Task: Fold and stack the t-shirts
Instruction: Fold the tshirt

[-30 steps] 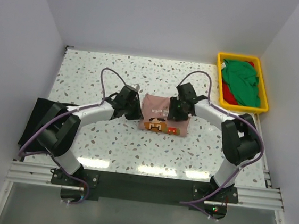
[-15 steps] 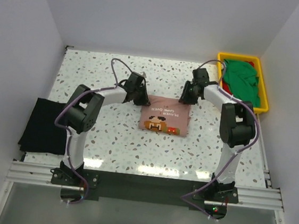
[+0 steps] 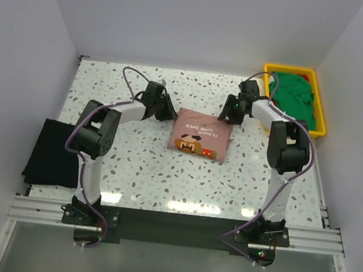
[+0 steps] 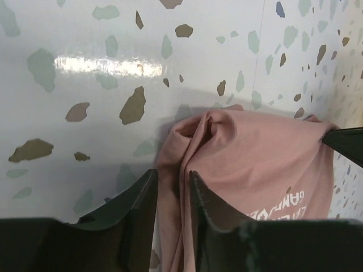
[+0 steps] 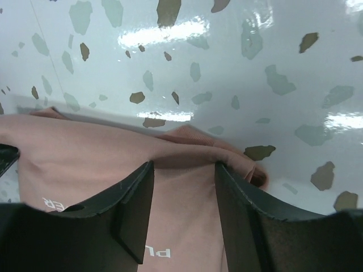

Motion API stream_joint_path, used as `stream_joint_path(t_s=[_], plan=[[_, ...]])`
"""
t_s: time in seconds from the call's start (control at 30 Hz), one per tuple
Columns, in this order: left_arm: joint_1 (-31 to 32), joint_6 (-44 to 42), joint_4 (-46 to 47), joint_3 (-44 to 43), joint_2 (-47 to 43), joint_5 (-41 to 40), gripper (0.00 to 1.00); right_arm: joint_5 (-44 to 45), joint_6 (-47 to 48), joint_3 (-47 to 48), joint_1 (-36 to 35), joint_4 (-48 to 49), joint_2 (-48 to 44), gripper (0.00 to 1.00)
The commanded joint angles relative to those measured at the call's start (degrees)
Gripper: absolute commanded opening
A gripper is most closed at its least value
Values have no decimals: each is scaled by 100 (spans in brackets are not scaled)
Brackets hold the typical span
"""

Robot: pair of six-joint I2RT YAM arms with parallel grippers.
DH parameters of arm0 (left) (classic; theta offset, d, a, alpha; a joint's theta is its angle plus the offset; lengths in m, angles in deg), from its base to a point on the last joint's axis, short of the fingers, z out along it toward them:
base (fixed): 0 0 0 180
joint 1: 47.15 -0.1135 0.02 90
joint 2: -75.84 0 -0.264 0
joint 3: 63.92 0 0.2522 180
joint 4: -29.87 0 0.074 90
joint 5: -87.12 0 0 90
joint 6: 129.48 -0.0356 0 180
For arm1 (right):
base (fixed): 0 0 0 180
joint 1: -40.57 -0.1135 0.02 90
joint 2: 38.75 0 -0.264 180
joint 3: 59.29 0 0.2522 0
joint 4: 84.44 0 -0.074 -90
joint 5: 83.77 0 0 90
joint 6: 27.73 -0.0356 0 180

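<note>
Pink shirt (image 3: 198,135) laid folded, print up, on worktop (image 3: 114,161), between both grippers. Left gripper (image 4: 170,180) set at its far left corner, jaws narrowly parted astride bunched edge; grip cannot be told. Right gripper (image 5: 184,167) held open over far right corner. Black shirt (image 3: 53,152) seen well left of left gripper; green shirt (image 3: 296,99) in tray (image 3: 295,132), right of right gripper.

Left pincer (image 3: 169,114), right pincer (image 3: 226,115) shifted to pink t-shirt (image 3: 198,136) far corners.
</note>
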Motion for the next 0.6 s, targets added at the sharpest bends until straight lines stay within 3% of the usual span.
stream_joint_path(t_s=[0.0,0.13,0.33,0.47,0.57], plan=[[-97,-211,-7,90,-691,-43,36,505,127,-57,57,-152,-705,52],[-203,-377,-307,275,-1086,0,53,1174,93,-601,-215,-346,-1583,51],[-212,-948,-623,328,-1219,746,75,1228,75,-1541,-637,-232,-2244,48],[-212,-1186,-1089,108,-1026,1161,80,1087,57,-2035,-725,-47,-2271,26],[-212,-1230,-1125,161,-938,1292,82,1026,101,-2202,-725,-65,-2043,20]])
